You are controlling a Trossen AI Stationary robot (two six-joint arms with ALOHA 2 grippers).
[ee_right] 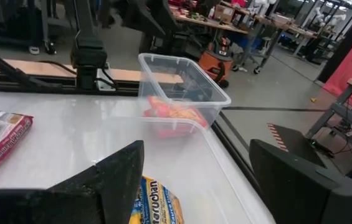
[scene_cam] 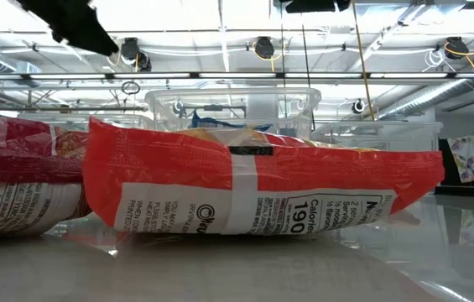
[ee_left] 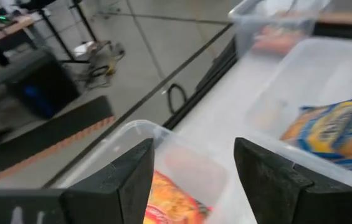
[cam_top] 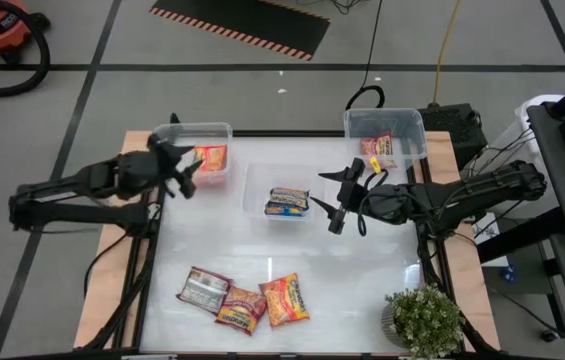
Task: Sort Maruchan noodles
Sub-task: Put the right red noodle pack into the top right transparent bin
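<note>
Noodles (cam_top: 245, 299) lie loose at the tabletop's (cam_top: 362, 270) near edge, others already binned; both claws, left (cam_top: 184, 172) and right (cam_top: 337, 200), gape empty, so descend squarely over one packet before closing.

Silver-grey pkt (scene_cam: 10, 201) cut off, frame edge

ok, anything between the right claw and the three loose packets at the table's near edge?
Nothing visible. The right claw, open beside the middle bin, has bare tabletop between it and the packets.
</note>
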